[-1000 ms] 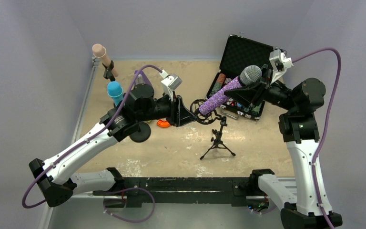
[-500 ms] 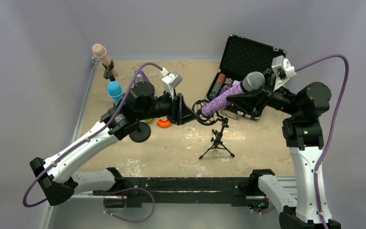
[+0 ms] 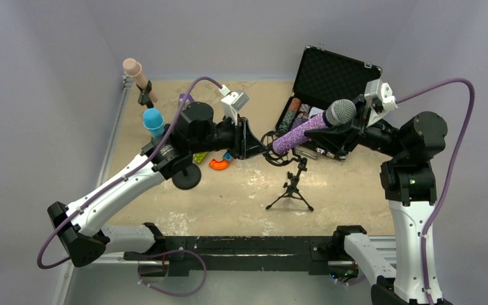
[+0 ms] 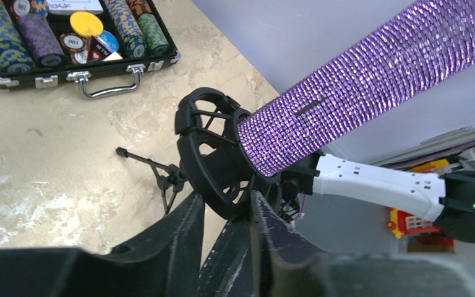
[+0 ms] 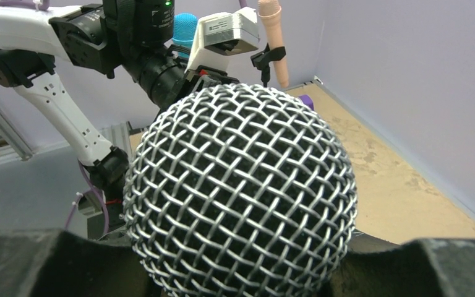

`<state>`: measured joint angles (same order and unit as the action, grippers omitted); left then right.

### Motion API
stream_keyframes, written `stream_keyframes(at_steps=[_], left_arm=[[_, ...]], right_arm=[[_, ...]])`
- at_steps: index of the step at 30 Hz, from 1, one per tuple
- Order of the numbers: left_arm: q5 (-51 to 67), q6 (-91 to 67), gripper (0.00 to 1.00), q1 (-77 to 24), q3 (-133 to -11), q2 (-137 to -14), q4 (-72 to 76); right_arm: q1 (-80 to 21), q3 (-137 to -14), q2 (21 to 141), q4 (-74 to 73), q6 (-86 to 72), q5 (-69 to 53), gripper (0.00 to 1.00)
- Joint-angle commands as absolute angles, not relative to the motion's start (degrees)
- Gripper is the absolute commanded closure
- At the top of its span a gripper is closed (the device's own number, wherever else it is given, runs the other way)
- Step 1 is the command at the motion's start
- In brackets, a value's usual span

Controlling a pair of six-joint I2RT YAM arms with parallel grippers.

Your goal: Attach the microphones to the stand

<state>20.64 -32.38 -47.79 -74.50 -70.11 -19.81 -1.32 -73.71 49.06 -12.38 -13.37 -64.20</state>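
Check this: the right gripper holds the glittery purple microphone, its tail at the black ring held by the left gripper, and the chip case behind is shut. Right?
One slip: the case stands open, lid up, chips showing, in the top view. The right gripper holds the microphone, tail at the left gripper's ring.

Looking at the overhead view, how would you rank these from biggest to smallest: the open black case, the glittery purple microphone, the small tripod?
1. open black case
2. glittery purple microphone, though it is held up nearer the camera
3. small tripod
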Motion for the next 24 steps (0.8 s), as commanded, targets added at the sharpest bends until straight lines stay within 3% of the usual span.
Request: stream_keyframes(at_steps=[1, 15, 24], left_arm=[[21.76, -32.72, 0.77, -47.83, -78.33, -70.90, -18.54], [23.59, -32.63, 0.99, -47.88, -79.87, -71.57, -19.28], [26.26, -32.04, 1.00, -47.91, -81.18, -72.69, -19.21]], right_arm=[[-0.84, -74.83, 48.70, -18.94, -8.96, -65.13, 1.00], [-0.55, -74.96, 49.13, -23.01, -6.27, -65.01, 1.00], [-10.18, -75.10, 54.89, -26.80, -0.46, -56.53, 1.00]])
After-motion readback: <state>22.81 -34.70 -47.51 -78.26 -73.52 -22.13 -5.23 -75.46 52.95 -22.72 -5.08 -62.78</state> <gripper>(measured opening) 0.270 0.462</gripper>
